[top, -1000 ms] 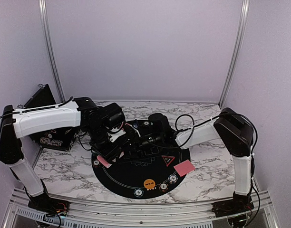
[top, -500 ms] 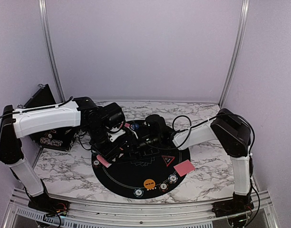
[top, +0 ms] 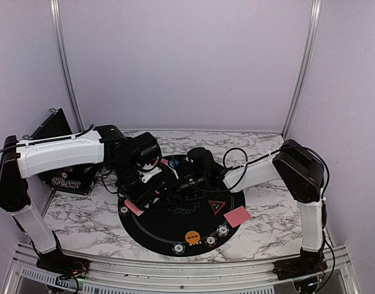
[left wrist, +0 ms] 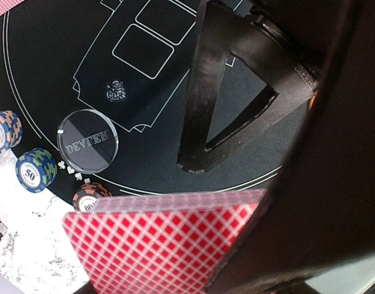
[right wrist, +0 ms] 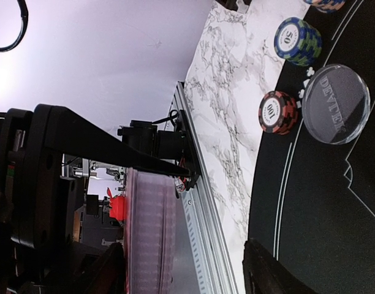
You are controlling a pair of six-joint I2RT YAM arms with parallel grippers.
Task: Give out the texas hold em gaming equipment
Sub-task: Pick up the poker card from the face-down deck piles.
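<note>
My left gripper (top: 141, 197) is shut on a deck of red-backed playing cards (left wrist: 163, 245), held above the left edge of the round black mat (top: 169, 229). My right gripper (top: 176, 182) is close beside it, open. In the right wrist view its jaws (right wrist: 181, 275) straddle the deck's edge (right wrist: 147, 233) without closing. A clear dealer disc (left wrist: 87, 141) and three striped chips (left wrist: 36, 169) lie on the mat's near side. One pink card (top: 238, 216) lies at the mat's right edge. A red triangle marker (top: 216, 205) is on the mat's near side.
A black printed box (top: 66, 179) stands on the marble table at the left, behind my left arm. A metal rail (top: 175, 269) runs along the near edge. Two frame posts (top: 301, 67) rise at the back.
My right gripper has moved a little left, closer to the deck in my left gripper. The left arm and the things on the mat have not moved.
</note>
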